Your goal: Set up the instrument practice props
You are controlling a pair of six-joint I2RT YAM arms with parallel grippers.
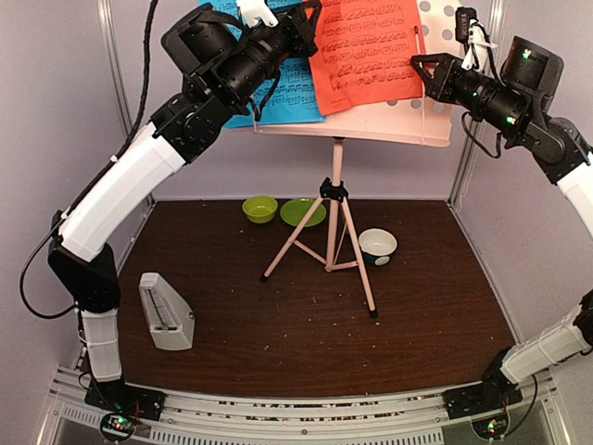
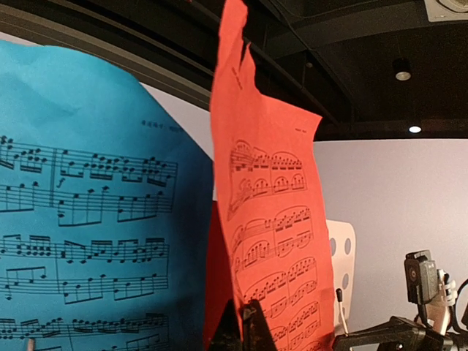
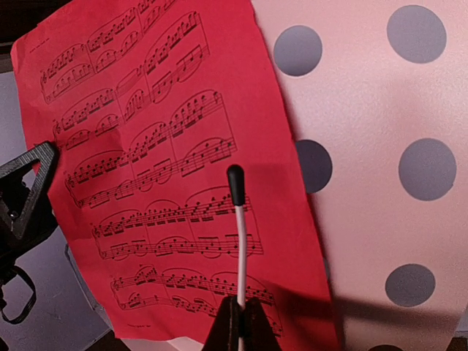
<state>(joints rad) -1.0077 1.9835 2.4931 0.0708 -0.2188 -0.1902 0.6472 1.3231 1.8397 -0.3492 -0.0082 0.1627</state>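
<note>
Two sheet-music pages are carried on the pale pink music stand (image 3: 380, 219). The red page (image 3: 161, 183) is pinched at one edge by the closed left gripper (image 2: 243, 311). The blue page (image 2: 88, 219) lies just to the left of that gripper in its wrist view and appears to be partly overlapped by the red one. The right gripper (image 3: 240, 303) is closed on a thin retaining rod (image 3: 239, 241) with a dark tip, which runs straight ahead of the gripper across the red page. It cannot be told whether the rod is pressed against the paper or lifted clear of it. Tearing is judged the main risk: the red page's far edge already looks ragged, and it would be ripped further if it were pulled by the left gripper while pinned under the rod. The page could also be creased or knocked off the ledge if the rod were let go before the paper was seated flat. The blue page might be dragged along with the red one, since the two seem to be in contact. The stand is held up only by slim tripod legs, so it could be tipped or turned if it were pushed or pulled unevenly by the two grippers at its top. The white metronome (image 1: 167, 313) stands well below the left gripper on the counter (image 1: 278, 334), near that arm's base, and could be struck if the arm were lowered carelessly.
</note>
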